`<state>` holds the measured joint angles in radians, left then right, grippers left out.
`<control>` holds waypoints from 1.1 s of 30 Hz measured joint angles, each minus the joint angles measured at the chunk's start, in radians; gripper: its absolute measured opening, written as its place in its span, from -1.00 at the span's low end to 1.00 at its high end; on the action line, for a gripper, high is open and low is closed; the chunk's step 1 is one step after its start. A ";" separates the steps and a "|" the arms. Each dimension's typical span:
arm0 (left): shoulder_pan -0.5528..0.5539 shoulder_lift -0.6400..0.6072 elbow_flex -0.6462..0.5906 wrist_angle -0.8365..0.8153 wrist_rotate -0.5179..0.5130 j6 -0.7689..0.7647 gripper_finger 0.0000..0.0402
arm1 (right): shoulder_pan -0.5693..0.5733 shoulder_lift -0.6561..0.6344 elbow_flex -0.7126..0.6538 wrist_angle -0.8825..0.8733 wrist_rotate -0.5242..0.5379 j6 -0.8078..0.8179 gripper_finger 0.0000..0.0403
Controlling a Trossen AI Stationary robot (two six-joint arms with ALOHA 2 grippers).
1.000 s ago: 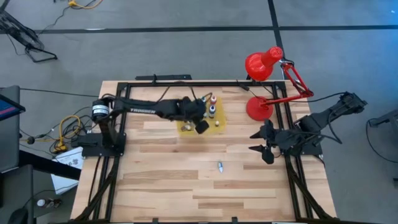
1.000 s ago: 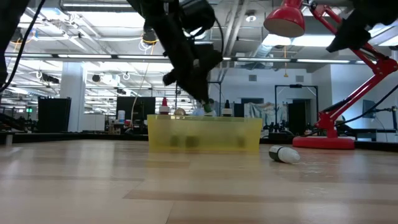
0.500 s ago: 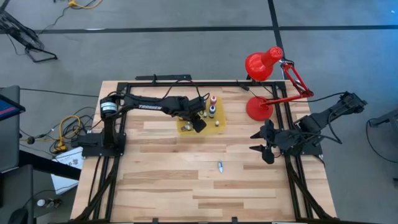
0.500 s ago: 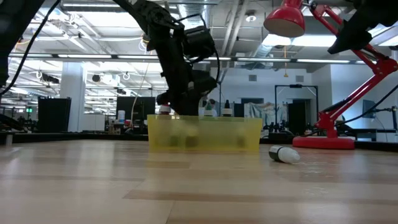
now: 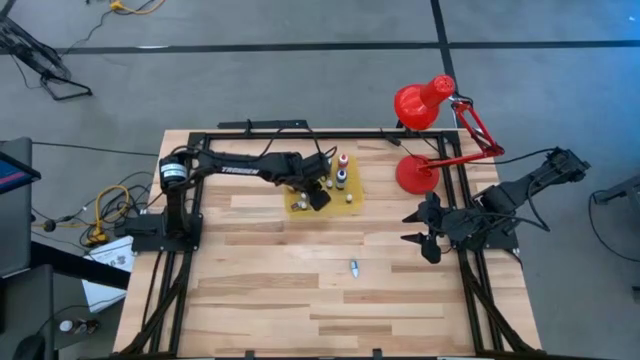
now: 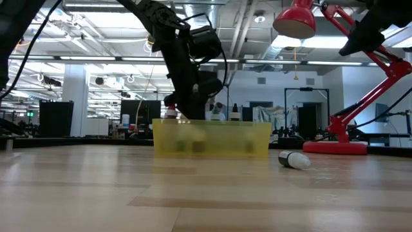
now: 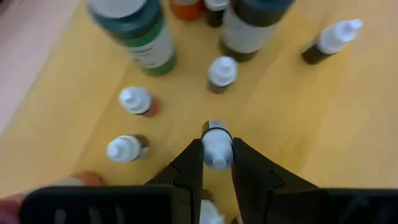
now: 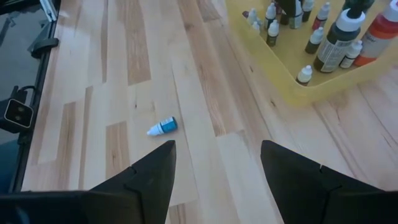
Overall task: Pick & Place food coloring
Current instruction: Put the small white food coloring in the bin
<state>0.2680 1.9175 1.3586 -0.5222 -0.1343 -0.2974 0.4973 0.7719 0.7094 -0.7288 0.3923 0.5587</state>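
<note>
left gripper (image 5: 319, 196) sits low over the yellow tray (image 5: 350, 205), upper middle of the high view. in the left wrist view its jaws are clenched on a small bottle (image 7: 216, 144) with a white cap; the cap stands between the two fingertips (image 7: 191, 163), touching both, pointing back toward the wrist. the bottle's lower end shows beyond the jaws.

other bottles stand upright on the tray floor around it: two small white-capped ones (image 7: 127, 149) to the left of the jaws in that view, one (image 7: 221, 73) just beyond the held bottle, one (image 7: 329, 41) at upper right, and a larger green bottle (image 7: 137, 31) at upper left. in the low view the arm comes down behind the tray's front wall (image 6: 212, 138); whether the held bottle touches the tray floor cannot be told.

one loose bottle (image 5: 353, 267) lies on its side on the desk (image 5: 260, 290), lower middle of the high view, well apart from the tray and from both grippers.

right gripper (image 5: 420, 226) waits at the right edge of the desk, jaws released and empty, beside the base of a red lamp (image 5: 420, 172).
</note>
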 joint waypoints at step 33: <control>0.014 0.072 0.159 -0.173 0.022 0.196 -0.71 | 0.000 0.014 0.000 0.003 0.008 -0.009 0.12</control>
<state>0.2821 1.9896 1.5181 -0.6952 -0.1127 -0.1011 0.4973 0.7857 0.7094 -0.7258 0.4008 0.5499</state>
